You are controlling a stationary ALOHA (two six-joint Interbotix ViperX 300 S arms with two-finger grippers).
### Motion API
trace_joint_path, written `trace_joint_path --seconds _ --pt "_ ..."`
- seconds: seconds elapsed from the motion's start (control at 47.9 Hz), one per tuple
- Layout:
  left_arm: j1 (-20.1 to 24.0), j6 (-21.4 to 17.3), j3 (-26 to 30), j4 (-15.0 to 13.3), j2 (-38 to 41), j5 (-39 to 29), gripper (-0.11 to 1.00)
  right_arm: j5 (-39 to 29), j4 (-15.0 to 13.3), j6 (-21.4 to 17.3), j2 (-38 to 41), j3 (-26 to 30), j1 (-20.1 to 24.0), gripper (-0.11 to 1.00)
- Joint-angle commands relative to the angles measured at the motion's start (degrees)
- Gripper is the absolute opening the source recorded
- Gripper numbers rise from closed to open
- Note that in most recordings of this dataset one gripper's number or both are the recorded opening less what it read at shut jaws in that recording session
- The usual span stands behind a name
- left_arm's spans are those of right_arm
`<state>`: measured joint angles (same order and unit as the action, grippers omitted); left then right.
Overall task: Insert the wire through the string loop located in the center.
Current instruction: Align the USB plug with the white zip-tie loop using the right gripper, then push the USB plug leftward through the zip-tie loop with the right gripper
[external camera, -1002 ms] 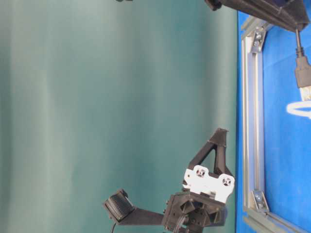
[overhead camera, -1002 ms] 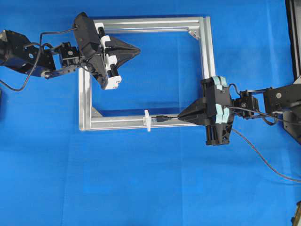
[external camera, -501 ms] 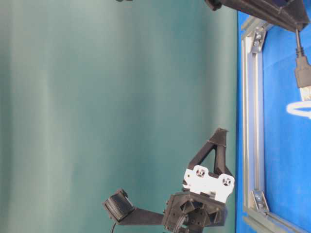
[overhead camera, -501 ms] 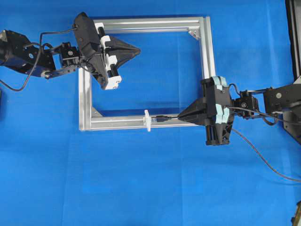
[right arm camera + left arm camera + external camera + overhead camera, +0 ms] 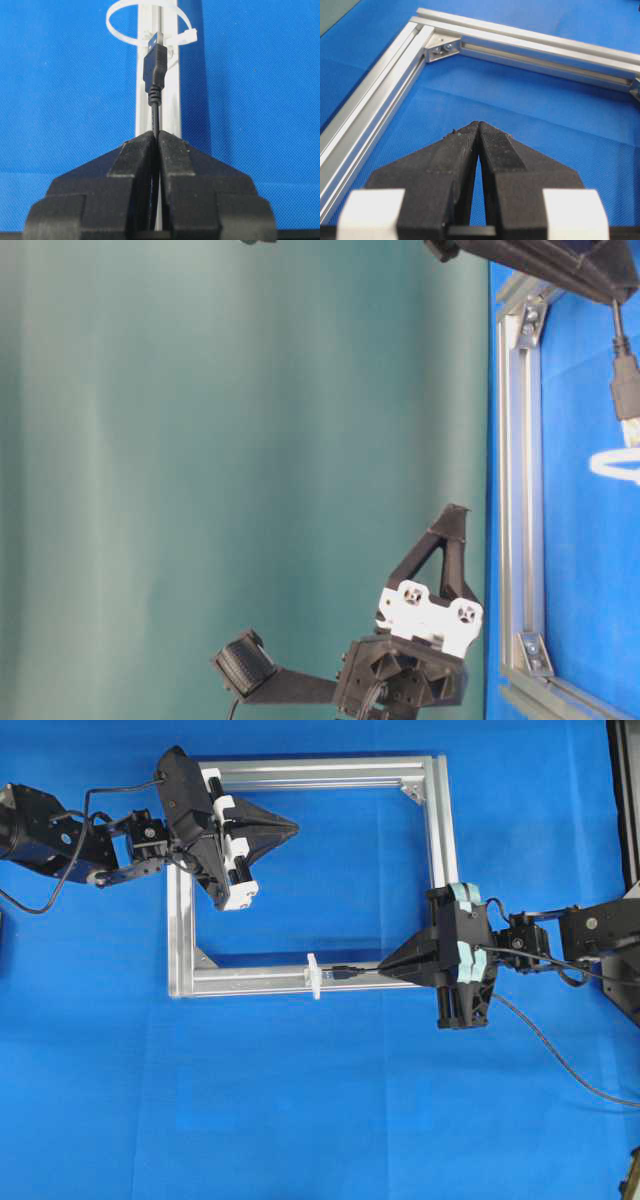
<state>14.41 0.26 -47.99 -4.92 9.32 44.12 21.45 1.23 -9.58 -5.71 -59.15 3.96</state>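
A square silver aluminium frame (image 5: 435, 840) lies flat on a blue cloth-covered table (image 5: 300, 1120), with a robot arm on either side. The right gripper (image 5: 385, 972) has its jaws clenched on the wire (image 5: 155, 112), a thin black cable ending in a small dark plug with a metal tip. It grips the cable a short way behind the plug, so a brief length sticks out straight toward the left along the near bar of the frame. The string loop (image 5: 313, 976), a thin white band like a cable tie, stands up across that near bar around its middle. In the right wrist view the plug's metal tip sits at the mouth of the loop; whether it has already entered cannot be told. The left gripper (image 5: 290, 824) hovers over the far left part of the frame, jaws pressed together and holding nothing. The wire looks light and limp along its length, trailing loosely off to the right behind the gripper, so only the short stretch ahead of the jaws should stay stiff enough to aim. Holding close behind the plug, as now, seems the right place. The loop looks thin, springy and easily pushed aside, so a nudge from the plug would likely bend it rather than break it.
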Motion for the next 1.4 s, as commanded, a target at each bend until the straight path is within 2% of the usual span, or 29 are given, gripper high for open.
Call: trace_joint_path --seconds 0.0,0.271,1.023,1.378 --pt "-0.18 0.00 0.97 0.18 -1.58 0.62 0.00 0.62 0.18 0.00 -0.44 0.70 0.00 -0.02" --pt "-0.26 0.00 1.05 0.18 -1.58 0.62 0.00 0.97 0.18 0.00 0.62 1.85 0.00 -0.02" --pt "-0.79 0.00 1.32 0.18 -1.49 0.53 0.00 4.22 -0.09 0.44 10.63 12.04 0.09 -0.02" --pt "-0.88 0.00 1.14 0.18 -1.58 0.62 0.00 4.22 -0.09 0.44 11.78 13.10 0.09 -0.02"
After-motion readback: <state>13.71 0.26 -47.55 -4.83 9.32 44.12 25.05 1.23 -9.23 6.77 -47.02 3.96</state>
